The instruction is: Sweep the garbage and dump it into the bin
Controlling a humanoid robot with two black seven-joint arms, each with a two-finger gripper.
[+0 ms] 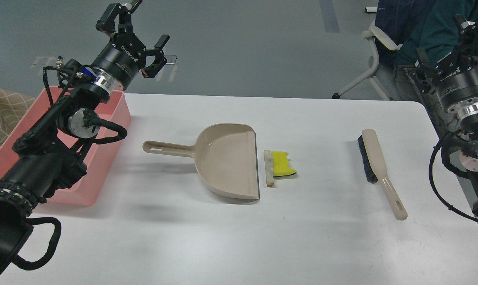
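Note:
The garbage lies at the table's middle: a yellow sponge (283, 164) with a dark underside, touching a thin whitish tan-edged slice (268, 168) on its left. The slice lies just right of the open lip of the beige dustpan (227, 158), whose handle points left. The beige black-bristled brush (377, 166) lies to the right. The pink bin (112, 130) stands at the table's left edge, partly hidden by my left arm. My left gripper (138, 27) is open and empty, raised behind the bin. My right gripper (446, 43) is raised at the far right, open and empty.
A person in a teal top with an office chair (375, 35) is beyond the table's far right corner, behind my right gripper. A beige checked cloth (1, 111) lies left of the bin. The white table (239, 237) has bare surface in front.

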